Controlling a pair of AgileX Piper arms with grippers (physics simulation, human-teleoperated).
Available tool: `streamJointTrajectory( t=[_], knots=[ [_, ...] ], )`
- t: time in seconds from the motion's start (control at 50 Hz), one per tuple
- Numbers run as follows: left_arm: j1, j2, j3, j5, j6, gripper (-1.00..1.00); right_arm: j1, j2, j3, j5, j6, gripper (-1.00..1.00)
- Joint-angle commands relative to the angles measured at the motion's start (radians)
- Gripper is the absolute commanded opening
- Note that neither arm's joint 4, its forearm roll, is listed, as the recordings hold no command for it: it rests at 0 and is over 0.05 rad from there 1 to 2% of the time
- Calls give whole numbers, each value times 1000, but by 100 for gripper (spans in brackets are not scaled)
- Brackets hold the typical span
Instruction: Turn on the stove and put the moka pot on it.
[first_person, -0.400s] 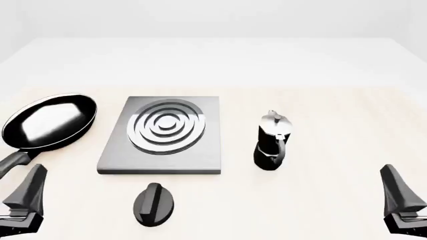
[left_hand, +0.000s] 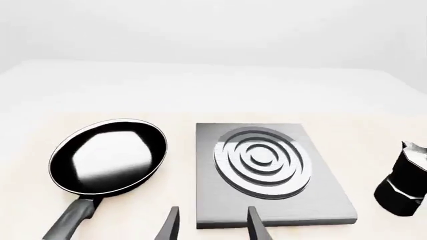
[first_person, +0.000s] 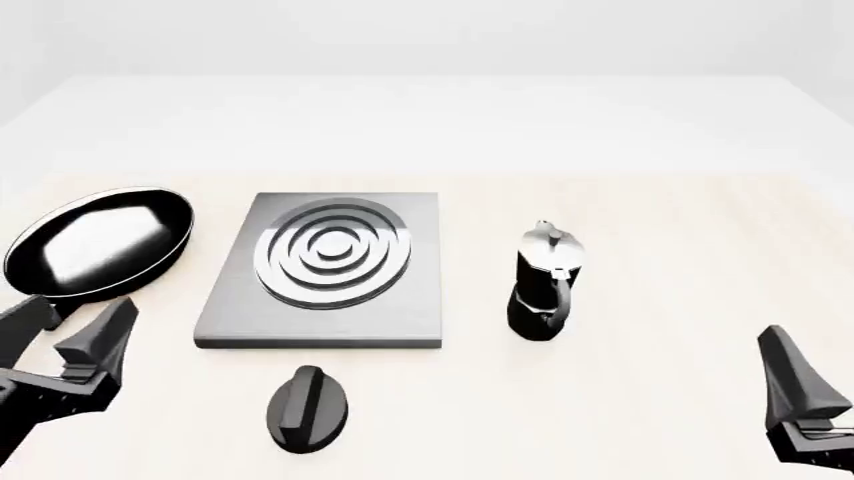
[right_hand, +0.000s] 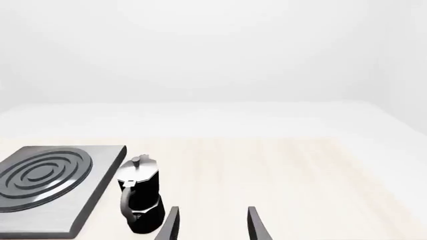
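Hands: left hand (left_hand: 212, 224) and right hand (right_hand: 212, 224) spread, empty | moka pot (first_person: 545, 282) upright beside stove (first_person: 324, 270) right edge, apart

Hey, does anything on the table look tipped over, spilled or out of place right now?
Nothing stands out. The moka pot stands upright beside the stove, the knob lies in front of it, and the frying pan sits flat.

Pale wood-grain table (first_person: 667, 400), plain white surface beyond it, blank white walls, soft even light
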Motion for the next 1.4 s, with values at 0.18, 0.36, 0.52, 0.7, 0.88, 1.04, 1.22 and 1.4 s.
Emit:
streamJointTrajectory(
  t=[0.18, 0.36, 0.52, 0.7, 0.88, 1.04, 1.22, 1.4],
  knots=[
    [-121, 217, -250, 248, -51, 100, 3, 11, -3, -3, 7, 100],
    [-245, 398, -425, 404, -102, 100, 7, 14, -3, -3, 6, 100],
    [-298, 526, -502, 454, -106, 100, 11, 29, 3, -19, 15, 100],
    [-345, 602, -591, 518, -144, 100, 9, 31, 3, -23, 12, 100],
    [-400, 660, -631, 564, -203, 100, 7, 16, 2, -10, 11, 100],
    [-433, 745, -644, 575, -248, 100, 4, -3, 4, 3, 18, 100],
    [-406, 811, -633, 549, -231, 100, 2, 0, 1, -1, 28, 100],
    [-398, 832, -626, 531, -207, 100, 2, 4, 2, -7, 38, 100]
  ],
)
